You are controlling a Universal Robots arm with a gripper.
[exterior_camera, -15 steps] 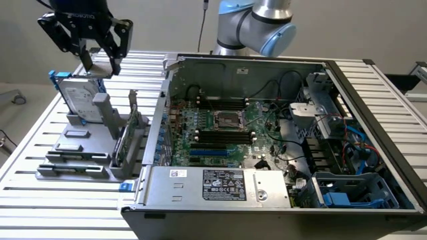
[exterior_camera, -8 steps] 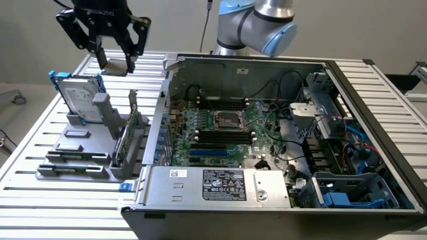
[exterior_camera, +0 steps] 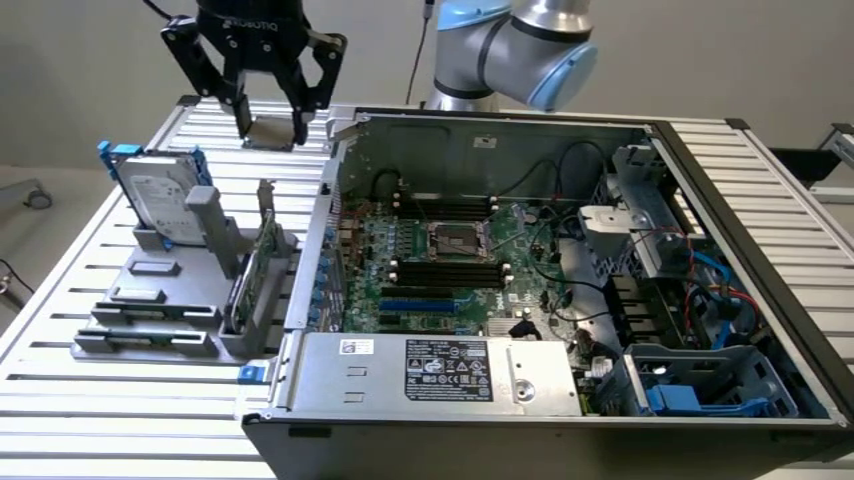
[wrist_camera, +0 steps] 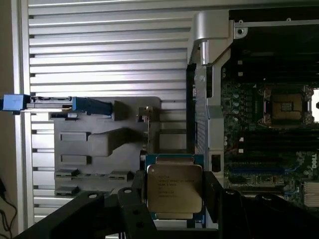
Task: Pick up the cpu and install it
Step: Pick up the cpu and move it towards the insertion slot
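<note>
The cpu (exterior_camera: 271, 133), a small flat square chip with a silver-grey metal top, hangs above the slatted table at the exterior view's upper left. My gripper (exterior_camera: 275, 128) is shut on it, one black finger on each side. In the wrist view the cpu (wrist_camera: 174, 191) sits level between the fingers (wrist_camera: 215, 196), its printed top facing the camera. The empty processor socket (exterior_camera: 454, 240) lies in the middle of the motherboard inside the open computer case (exterior_camera: 441, 375). In the wrist view the socket (wrist_camera: 286, 104) is off to one side of the chip.
A grey parts holder (exterior_camera: 160, 300) stands on the slatted aluminium table (exterior_camera: 80, 400), carrying a hard drive in a blue frame (exterior_camera: 160, 195). The case's raised side wall (exterior_camera: 320, 230) separates holder and motherboard. Black memory slots (exterior_camera: 447, 275), cables and a blue drive bay (exterior_camera: 707, 395) fill the case.
</note>
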